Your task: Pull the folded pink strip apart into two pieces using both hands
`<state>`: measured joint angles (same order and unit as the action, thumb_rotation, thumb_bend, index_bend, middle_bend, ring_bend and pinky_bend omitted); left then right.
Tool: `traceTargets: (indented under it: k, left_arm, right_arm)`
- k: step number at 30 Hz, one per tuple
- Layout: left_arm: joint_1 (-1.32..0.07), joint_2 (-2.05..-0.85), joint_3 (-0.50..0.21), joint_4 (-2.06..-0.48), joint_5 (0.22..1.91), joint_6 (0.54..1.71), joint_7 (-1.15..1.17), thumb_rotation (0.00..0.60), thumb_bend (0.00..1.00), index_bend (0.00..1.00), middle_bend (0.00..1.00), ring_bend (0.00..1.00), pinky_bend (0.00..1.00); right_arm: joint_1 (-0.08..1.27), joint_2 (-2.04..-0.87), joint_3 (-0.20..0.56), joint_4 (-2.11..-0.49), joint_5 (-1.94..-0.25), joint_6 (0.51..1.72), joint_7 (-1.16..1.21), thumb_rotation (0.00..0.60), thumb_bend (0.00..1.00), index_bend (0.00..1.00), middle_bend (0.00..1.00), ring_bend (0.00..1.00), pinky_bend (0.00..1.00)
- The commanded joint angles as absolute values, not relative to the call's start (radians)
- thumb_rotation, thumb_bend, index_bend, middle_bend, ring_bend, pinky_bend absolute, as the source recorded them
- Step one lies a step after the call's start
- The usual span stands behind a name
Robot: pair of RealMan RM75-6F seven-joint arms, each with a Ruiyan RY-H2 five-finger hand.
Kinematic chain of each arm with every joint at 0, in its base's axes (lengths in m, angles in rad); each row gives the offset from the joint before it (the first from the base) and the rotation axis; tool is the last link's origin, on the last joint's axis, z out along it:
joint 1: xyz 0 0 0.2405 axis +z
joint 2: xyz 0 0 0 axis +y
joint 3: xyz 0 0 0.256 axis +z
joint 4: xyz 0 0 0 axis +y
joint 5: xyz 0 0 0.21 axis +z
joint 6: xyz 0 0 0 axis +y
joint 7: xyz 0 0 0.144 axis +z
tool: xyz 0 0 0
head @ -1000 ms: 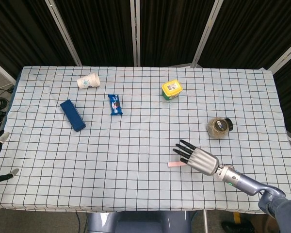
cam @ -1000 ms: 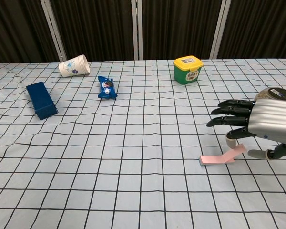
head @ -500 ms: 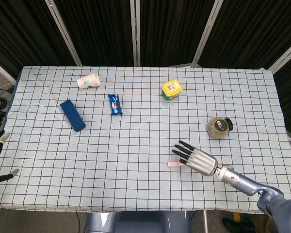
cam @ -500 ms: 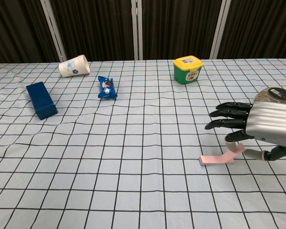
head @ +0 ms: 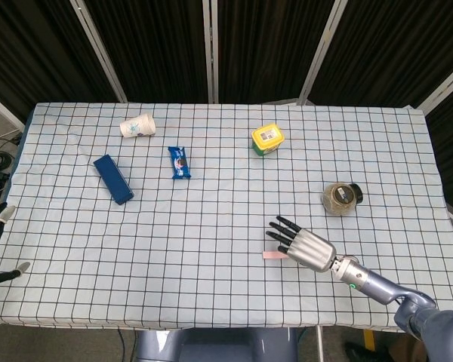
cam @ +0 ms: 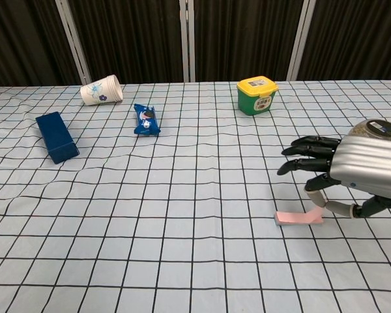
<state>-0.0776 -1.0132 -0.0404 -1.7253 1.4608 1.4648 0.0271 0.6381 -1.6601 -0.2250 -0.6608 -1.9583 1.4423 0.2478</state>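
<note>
Closing on pink strip (cam: 298, 218), right hand (cam: 352, 171)

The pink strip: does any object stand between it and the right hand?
Nothing visible does. The right hand is closing its thumb and index finger around the raised end of the pink strip, which rests on the table; the jar stands behind it.

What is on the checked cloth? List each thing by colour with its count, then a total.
Pink: 1, folded strip
Blue: 2, box, snack packet
White: 1, paper cup
Green with yellow lid: 1, tub
Clear, black-lidded: 1, jar
Total: 6
</note>
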Motion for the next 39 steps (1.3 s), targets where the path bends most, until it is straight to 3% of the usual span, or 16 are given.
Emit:
traceTargets:
  k: [1, 13, 23, 27, 33, 39]
  left_arm:
    - [-0.078, -1.014, -0.040, -1.724, 1.460, 1.463, 0.028, 0.600, 0.00, 0.00, 0.00, 0.00, 0.00]
    - [-0.115, -1.031, -0.042, -1.700, 1.459, 1.395, -0.047, 0.600, 0.00, 0.00, 0.00, 0.00, 0.00]
    - [-0.218, -1.085, -0.071, -1.689, 1.455, 1.259, -0.134, 0.600, 0.00, 0.00, 0.00, 0.00, 0.00]
    - [-0.302, -1.110, -0.108, -1.712, 1.472, 1.184, -0.187, 0.600, 0.00, 0.00, 0.00, 0.00, 0.00]
    - [-0.389, -1.113, -0.136, -1.741, 1.453, 1.087, -0.154, 0.600, 0.00, 0.20, 0.00, 0.00, 0.00]
    - [-0.462, -1.114, -0.159, -1.784, 1.390, 0.984, -0.117, 0.600, 0.00, 0.27, 0.00, 0.00, 0.00]
  right_arm:
    - [0.640, -1.658, -0.221, -0.672, -1.953, 1.447, 0.253, 0.600, 0.42, 0.66, 0.16, 0.00, 0.00]
    - [0.677, -1.589, -0.171, -0.840, -1.916, 1.452, 0.264, 0.600, 0.42, 0.68, 0.16, 0.00, 0.00]
    - [0.755, -1.461, -0.056, -1.198, -1.838, 1.369, 0.183, 0.600, 0.42, 0.69, 0.16, 0.00, 0.00]
    - [0.798, -1.411, 0.028, -1.378, -1.754, 1.281, 0.107, 0.600, 0.42, 0.69, 0.16, 0.00, 0.00]
    - [0.823, -1.368, 0.101, -1.551, -1.630, 1.172, 0.027, 0.600, 0.42, 0.70, 0.16, 0.00, 0.00]
    - [0.842, -1.361, 0.150, -1.622, -1.558, 1.121, -0.049, 0.600, 0.42, 0.70, 0.16, 0.00, 0.00]
